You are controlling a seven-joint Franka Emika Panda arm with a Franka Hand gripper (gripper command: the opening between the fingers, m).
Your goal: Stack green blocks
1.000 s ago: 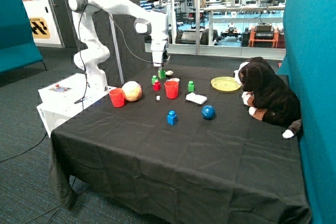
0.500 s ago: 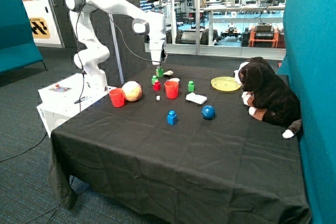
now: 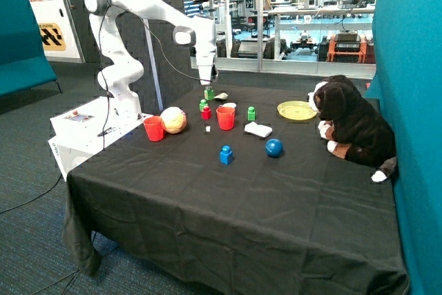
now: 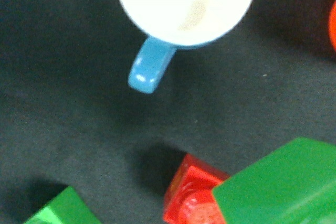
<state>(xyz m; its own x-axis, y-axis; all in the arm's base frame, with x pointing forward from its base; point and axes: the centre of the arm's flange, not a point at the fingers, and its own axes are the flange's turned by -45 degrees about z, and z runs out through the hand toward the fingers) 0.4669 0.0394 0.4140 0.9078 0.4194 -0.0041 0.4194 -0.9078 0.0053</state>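
- The end effector [image 3: 208, 85] is held above the table [image 3: 207, 198], behind the larger red cup [image 3: 226, 117], and is closed on a green block [image 3: 209, 93], which is carried clear of the cloth.
- In the wrist view the carried green block [image 4: 283, 187] fills one corner of the frame, with the small red block [image 4: 190, 192] partly hidden beneath it.
- A second green block [image 3: 203, 105] is seen on the table just behind the small red block [image 3: 206, 112], beside the larger red cup; its edge [image 4: 60, 208] also shows in the wrist view.
- A third green block [image 3: 251, 113] stands apart, on the other side of the larger red cup from the first two.
- No green block is stacked on another.
- A white cup with a blue handle [image 4: 181, 14] is seen on the cloth below the end effector in the wrist view.
- A second red cup [image 3: 153, 128] and a pale ball [image 3: 173, 120] are placed beyond the small red block from the larger red cup.
- A blue block [image 3: 226, 155] and a blue ball [image 3: 274, 147] lie in front of the larger red cup, nearer the table's front edge.
- A yellow plate [image 3: 296, 110] and a plush dog [image 3: 352, 126] are placed well beyond the third green block.
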